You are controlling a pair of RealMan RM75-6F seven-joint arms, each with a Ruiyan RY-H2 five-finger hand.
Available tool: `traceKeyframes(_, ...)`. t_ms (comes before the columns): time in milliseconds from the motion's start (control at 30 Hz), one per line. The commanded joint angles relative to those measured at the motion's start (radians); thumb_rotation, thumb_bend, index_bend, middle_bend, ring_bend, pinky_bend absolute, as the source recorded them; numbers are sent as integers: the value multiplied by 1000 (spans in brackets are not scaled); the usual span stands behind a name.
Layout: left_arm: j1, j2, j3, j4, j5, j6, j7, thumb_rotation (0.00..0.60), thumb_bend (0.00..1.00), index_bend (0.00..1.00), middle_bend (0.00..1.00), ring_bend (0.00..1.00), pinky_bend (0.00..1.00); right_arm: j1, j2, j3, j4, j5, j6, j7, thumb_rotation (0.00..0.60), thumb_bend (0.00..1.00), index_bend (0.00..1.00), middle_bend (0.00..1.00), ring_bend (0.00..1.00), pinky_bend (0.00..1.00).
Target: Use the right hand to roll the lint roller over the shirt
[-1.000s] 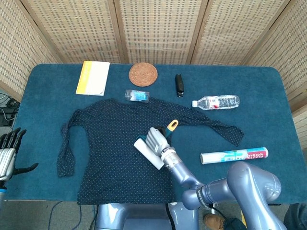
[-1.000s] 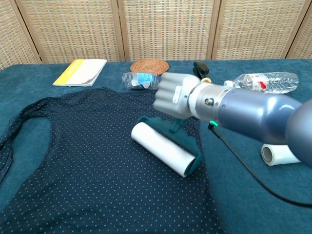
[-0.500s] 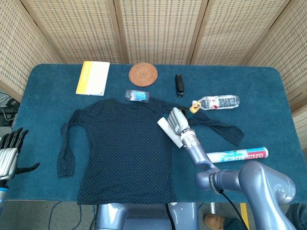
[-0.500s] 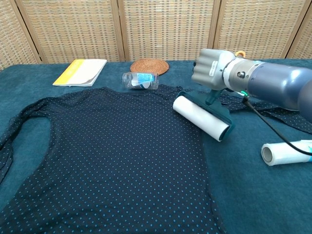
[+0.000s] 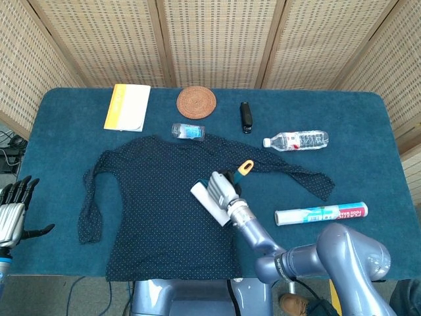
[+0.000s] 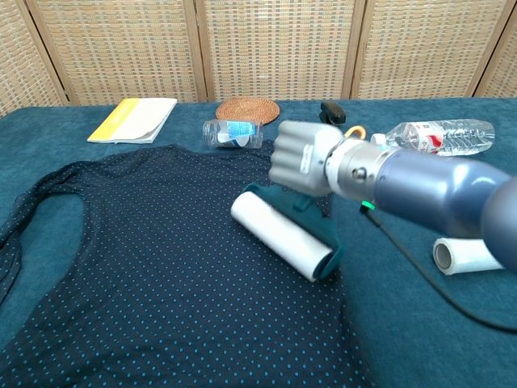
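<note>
Lint roller [image 6: 281, 235] lies with its white drum on the dotted shirt [image 6: 161, 267], right of the shirt's middle, toward the near edge of the surface [image 5: 368, 118]. Right hand [image 6: 300, 158] grips its green handle, fingers [image 5: 220, 189] wrapped closed around it. Left hand [image 5: 12, 210] hangs off the near left corner, fingers spread, holding nothing. Right of the shirt lies a rolled tube [image 5: 320, 214]. Farther back: water bottle [image 5: 297, 140], small clear bottle [image 5: 188, 131], black object [image 5: 245, 116], woven coaster [image 5: 196, 101], yellow booklet [image 5: 127, 106].
</note>
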Motion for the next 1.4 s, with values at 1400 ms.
traceKeyframes(1400,-5,-9,5,1,1,-4,19,600,0,0,0,0,0,-83,46,-42,113,-76,2,11,600,682,710,1000,1000,1000)
